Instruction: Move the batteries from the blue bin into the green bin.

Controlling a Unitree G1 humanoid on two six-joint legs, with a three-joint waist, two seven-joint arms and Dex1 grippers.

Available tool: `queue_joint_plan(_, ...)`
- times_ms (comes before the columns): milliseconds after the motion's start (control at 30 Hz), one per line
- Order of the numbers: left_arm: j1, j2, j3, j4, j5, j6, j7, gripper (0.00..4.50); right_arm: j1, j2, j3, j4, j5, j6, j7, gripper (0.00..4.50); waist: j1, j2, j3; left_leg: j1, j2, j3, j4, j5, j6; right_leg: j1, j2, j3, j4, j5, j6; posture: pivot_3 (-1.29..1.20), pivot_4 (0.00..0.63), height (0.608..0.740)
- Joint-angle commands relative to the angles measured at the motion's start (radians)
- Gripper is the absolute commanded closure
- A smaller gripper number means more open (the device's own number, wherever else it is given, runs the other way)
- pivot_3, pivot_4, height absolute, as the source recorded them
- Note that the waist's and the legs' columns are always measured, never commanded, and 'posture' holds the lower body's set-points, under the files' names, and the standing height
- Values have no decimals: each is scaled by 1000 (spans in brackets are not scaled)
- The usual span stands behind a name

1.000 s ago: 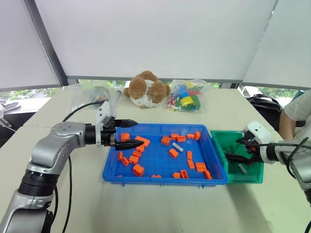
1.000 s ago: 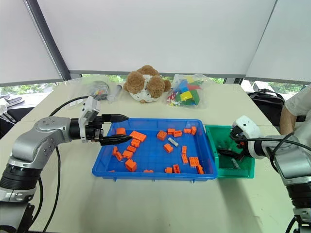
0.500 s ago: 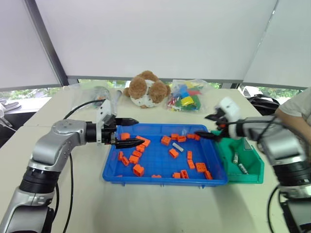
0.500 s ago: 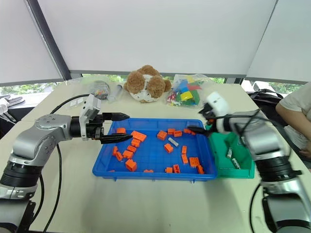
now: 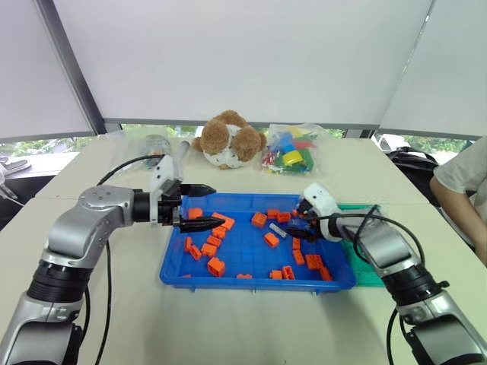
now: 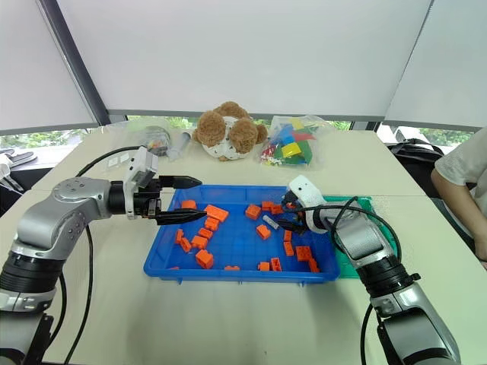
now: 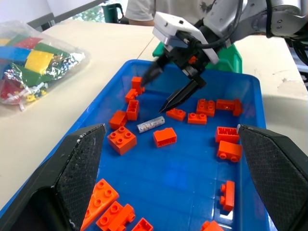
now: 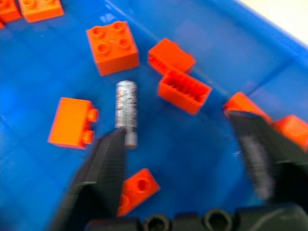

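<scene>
The blue bin [image 5: 251,282] lies mid-table with several orange bricks and one silver battery [image 5: 278,230] near its centre. My right gripper [image 5: 298,225] hangs open low over the bin's right part, just right of that battery. In the right wrist view the battery [image 8: 126,110] lies by the tip of one finger [image 8: 103,178], with nothing between the fingers. The left wrist view shows the battery [image 7: 150,124] just short of the spread right gripper [image 7: 156,94]. My left gripper [image 5: 207,207] is open and empty over the bin's left end. The green bin [image 5: 370,274] sits right of the blue bin, mostly hidden by my right arm.
A teddy bear [image 5: 228,141], a bag of coloured bricks [image 5: 293,156] and a clear bag [image 5: 148,148] lie at the table's far side. A person [image 5: 464,182] sits at the right edge. Orange bricks [image 5: 272,240] crowd around the battery.
My right gripper left the green bin, swung left over the blue bin and came down next to the battery, its fingers narrower than before. The left arm stayed put.
</scene>
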Motion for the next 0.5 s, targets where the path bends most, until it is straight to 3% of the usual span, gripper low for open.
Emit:
queue_joint_plan(33, -22, 11, 17, -14, -1, -14, -3, 0, -15, 9, -33, -53, 16, 25, -6, 2301, 0, 0, 0, 0, 0, 0, 0, 0, 0, 0, 0, 0, 0, 0, 0, 0, 150, 733)
queue_joint_plan(500, -32, 8, 13, -8, 3, -18, -5, 0, 3, 60, -20, -39, 45, 74, -26, 2301, 0, 0, 0, 0, 0, 0, 0, 0, 0, 0, 0, 0, 0, 0, 0, 0, 150, 733)
